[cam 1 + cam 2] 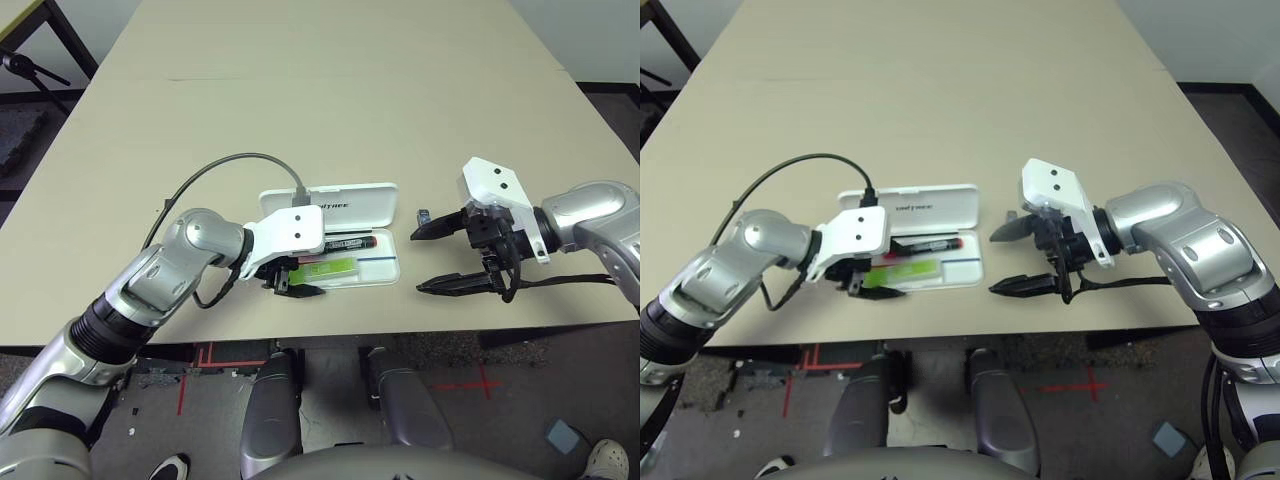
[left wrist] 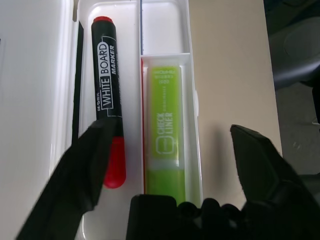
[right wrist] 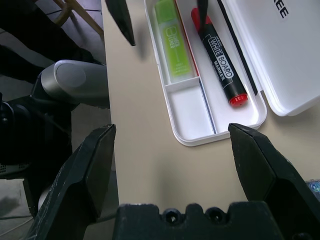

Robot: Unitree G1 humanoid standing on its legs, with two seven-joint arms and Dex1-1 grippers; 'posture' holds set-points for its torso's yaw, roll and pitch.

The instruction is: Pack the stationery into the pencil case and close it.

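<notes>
Left claw [image 2: 165, 155] above open pencil case [image 2: 196, 105]

Both end effectors [image 1: 296, 279] [image 1: 440, 257] spread wide

The setting appears to be a robotics lab or test room. A large plain beige tabletop [image 1: 330, 90] stands on a grey speckled floor [image 1: 520, 400] marked with red tape crosses [image 1: 478, 383], of the kind used as position marks. A black stand or tripod leg [image 1: 30, 70] shows at the far left edge. A person's shoe [image 1: 607, 461] is at the lower right corner. The wall behind looks plain white.
</notes>
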